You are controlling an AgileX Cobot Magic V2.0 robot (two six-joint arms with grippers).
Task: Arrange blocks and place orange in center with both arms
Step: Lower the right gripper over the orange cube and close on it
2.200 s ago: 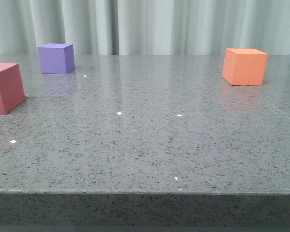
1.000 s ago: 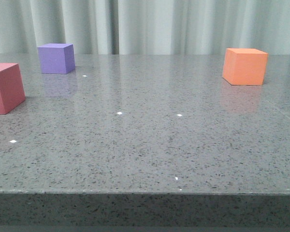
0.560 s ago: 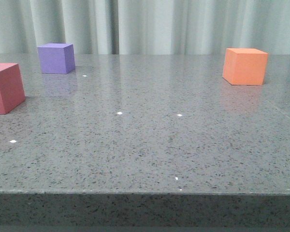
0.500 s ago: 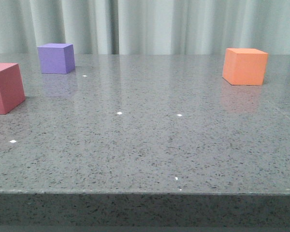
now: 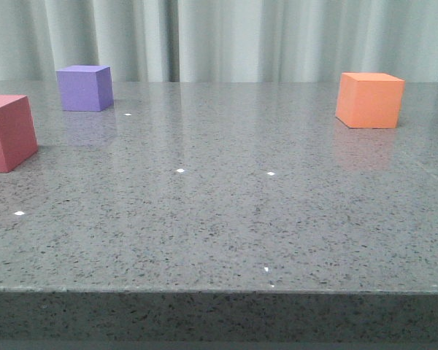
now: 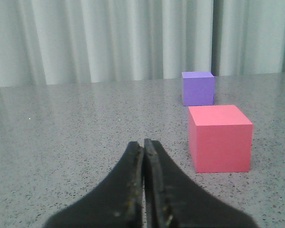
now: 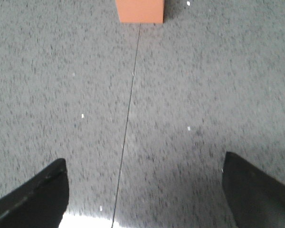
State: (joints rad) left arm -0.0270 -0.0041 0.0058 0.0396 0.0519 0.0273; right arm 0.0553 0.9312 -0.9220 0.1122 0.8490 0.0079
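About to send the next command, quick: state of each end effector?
Left end effector: closed, holding nothing.
Right end effector: open, holding nothing.

Nothing has shifted in the front view: the three cubes sit exactly where they were a moment ago.

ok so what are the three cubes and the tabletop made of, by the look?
Orange cube, purple cube, pinkish-red cube: flat matte colour, sharp edges, no grain or glare; likely foam or painted wood, can't tell which. Tabletop: grey speckled, polished, mirrors the cubes faintly; looks like quartz or granite-style stone, possibly laminate.
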